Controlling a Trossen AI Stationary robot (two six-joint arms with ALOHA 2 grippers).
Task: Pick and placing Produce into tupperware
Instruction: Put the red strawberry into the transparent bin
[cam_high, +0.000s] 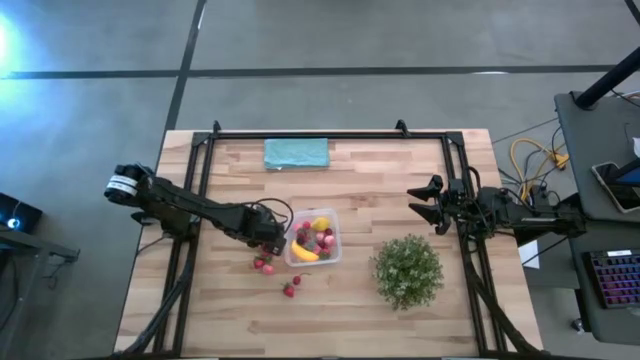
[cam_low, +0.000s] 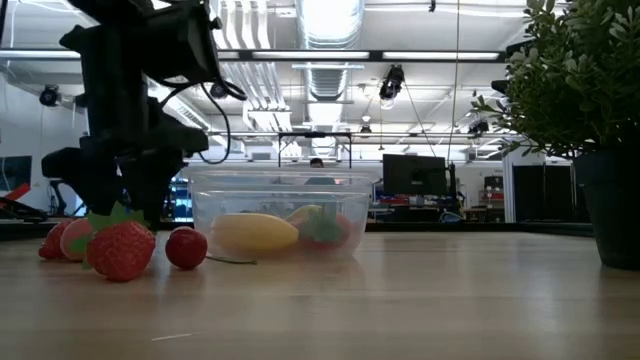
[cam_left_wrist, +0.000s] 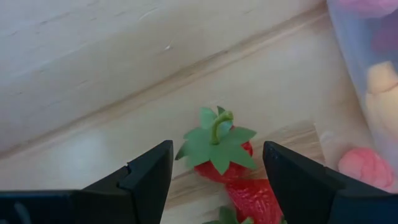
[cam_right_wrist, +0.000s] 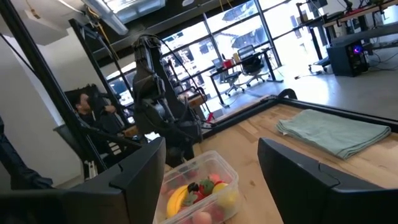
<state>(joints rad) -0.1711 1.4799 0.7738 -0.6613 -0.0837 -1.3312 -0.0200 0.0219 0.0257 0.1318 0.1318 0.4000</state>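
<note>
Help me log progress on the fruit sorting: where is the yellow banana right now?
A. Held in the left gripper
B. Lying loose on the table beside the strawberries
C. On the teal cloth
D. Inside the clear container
D: in the high view the banana lies inside the clear container with other fruit, and the low view shows it through the container's wall.

Clear tupperware (cam_low: 280, 215) dead center on the wooden table (cam_low: 400, 300), banana (cam_low: 252, 233) lying inside. Strawberries (cam_low: 122, 250) clustered at 9 o'clock under a dark gripper (cam_low: 120, 185). Potted plant (cam_low: 585, 120) off at 3 o'clock.
</note>
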